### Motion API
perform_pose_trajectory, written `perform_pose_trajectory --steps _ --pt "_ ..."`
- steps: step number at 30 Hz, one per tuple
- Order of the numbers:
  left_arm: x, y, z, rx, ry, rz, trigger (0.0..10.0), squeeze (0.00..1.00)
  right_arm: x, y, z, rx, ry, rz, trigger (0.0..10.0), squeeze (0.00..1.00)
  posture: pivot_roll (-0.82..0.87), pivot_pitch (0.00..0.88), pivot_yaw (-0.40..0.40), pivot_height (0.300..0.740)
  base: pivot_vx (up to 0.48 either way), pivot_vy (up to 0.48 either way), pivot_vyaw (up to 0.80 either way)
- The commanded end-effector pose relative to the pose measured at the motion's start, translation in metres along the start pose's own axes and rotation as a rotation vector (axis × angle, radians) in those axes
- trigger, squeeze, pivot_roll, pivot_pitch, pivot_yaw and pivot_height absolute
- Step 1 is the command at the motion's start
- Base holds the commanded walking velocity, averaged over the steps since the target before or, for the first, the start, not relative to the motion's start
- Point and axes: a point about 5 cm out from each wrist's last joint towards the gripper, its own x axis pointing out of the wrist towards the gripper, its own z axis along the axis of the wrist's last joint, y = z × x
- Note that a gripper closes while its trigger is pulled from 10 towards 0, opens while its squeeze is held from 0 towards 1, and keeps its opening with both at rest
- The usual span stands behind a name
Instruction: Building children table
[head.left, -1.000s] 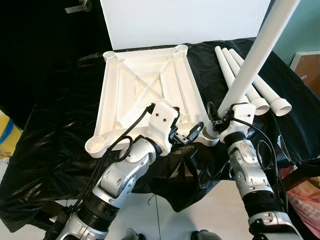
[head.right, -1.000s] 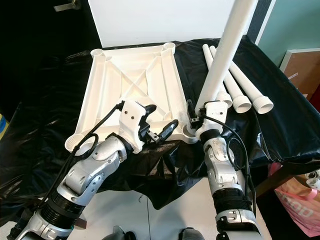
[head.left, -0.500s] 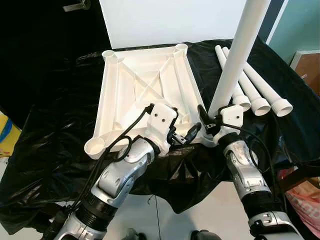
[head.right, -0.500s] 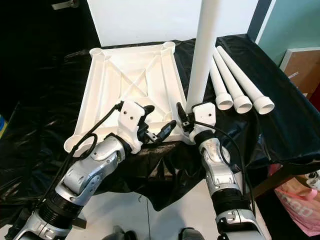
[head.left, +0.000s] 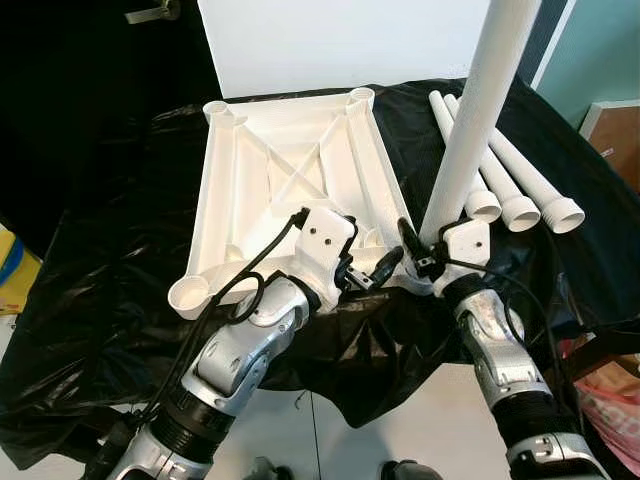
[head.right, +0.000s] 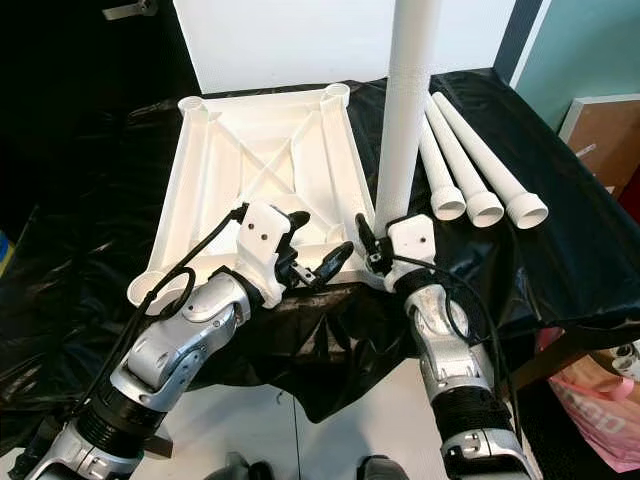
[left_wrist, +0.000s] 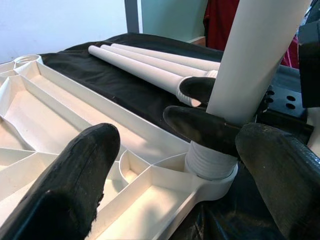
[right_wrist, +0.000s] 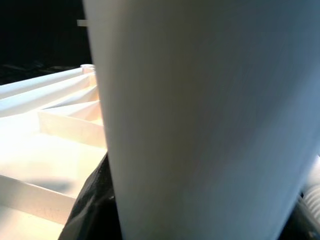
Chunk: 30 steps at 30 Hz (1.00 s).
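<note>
A white plastic tabletop (head.left: 290, 170) lies upside down on a black-covered table, with a round socket at each corner. My right gripper (head.left: 418, 245) is shut on the lower end of a long white table leg (head.left: 470, 120). The leg stands nearly upright, and its threaded end sits in the near right corner socket (left_wrist: 210, 170). My left gripper (head.left: 372, 270) is open just left of that corner, its fingers (left_wrist: 75, 185) spread on either side of the socket and touching nothing. In the right wrist view the leg (right_wrist: 200, 120) is very close.
Three spare white legs (head.left: 520, 190) lie side by side on the black cloth (head.left: 120, 300) to the right of the tabletop. A white board (head.left: 350, 40) stands behind. A cardboard box (head.left: 615, 130) and a pink bag (head.left: 610, 400) are at the right.
The leg leaned far to the right and now stands nearly upright. My right gripper shifted slightly left with it. The left gripper stayed in place.
</note>
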Motion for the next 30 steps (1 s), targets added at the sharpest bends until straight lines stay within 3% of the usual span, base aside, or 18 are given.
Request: perform_pose_trajectory --steps 1,16,30 --pt "-0.002 -0.011 -0.002 0.009 0.019 -0.159 10.0 0.0 -0.009 0.003 -0.015 0.013 0.078 0.003 10.0 0.0 -0.12 0.11 0.043 0.74 0.0 0.0 0.0" --pt "-0.006 -0.011 -0.008 0.037 0.06 -0.183 10.0 0.0 -0.013 0.012 -0.024 0.009 0.116 0.125 10.0 0.0 -0.11 0.109 0.051 0.74 0.0 0.0 0.0" --pt "-0.009 -0.009 -0.01 0.052 0.074 -0.179 10.0 0.0 -0.012 0.006 -0.034 0.143 0.188 0.031 10.0 0.0 -0.1 0.099 0.049 0.74 0.0 0.0 0.0"
